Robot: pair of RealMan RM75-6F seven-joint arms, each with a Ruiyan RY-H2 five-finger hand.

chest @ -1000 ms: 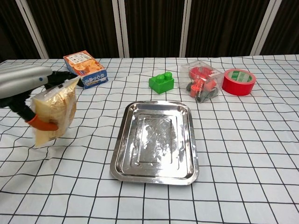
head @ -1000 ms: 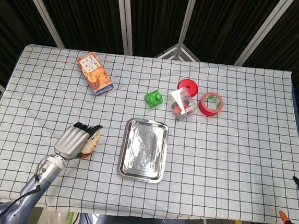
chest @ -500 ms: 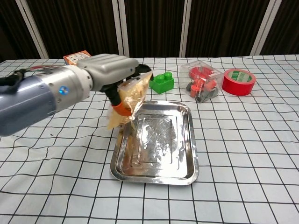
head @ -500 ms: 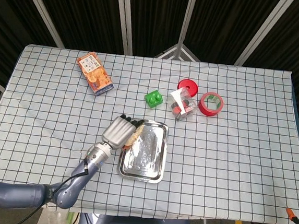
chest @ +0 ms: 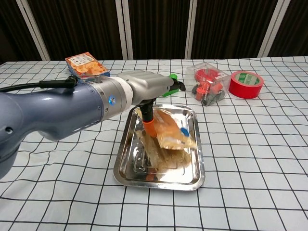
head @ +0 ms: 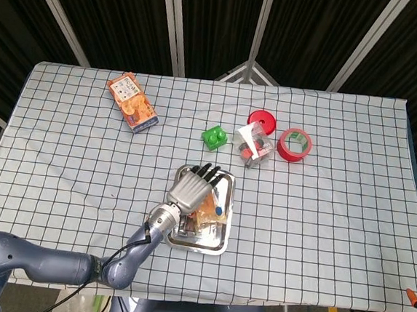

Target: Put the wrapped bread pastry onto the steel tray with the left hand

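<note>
The wrapped bread pastry (head: 209, 213) (chest: 172, 132) lies tilted in the steel tray (head: 228, 178) (chest: 126, 163), its lower end on the tray floor. My left hand (head: 189, 191) (chest: 144, 89) hovers over the tray's left half with its fingers stretched out and apart. Its orange-tipped thumb points down at the pastry's left edge; whether it touches the wrap I cannot tell. Of my right hand (head: 414, 294) only an orange tip shows at the lower right edge of the head view.
An orange cracker box (head: 132, 102) (chest: 86, 65) lies at the far left. Behind the tray sit a green brick (head: 214, 137), a clear box of red parts (head: 255, 149) (chest: 208, 89), a red lid (head: 262, 120) and a red tape roll (head: 294, 144) (chest: 246, 83).
My left hand carried the pastry rightward from the table's left side to over the tray, lowered it into the tray, and spread its fingers. The right hand slid almost out of view.
</note>
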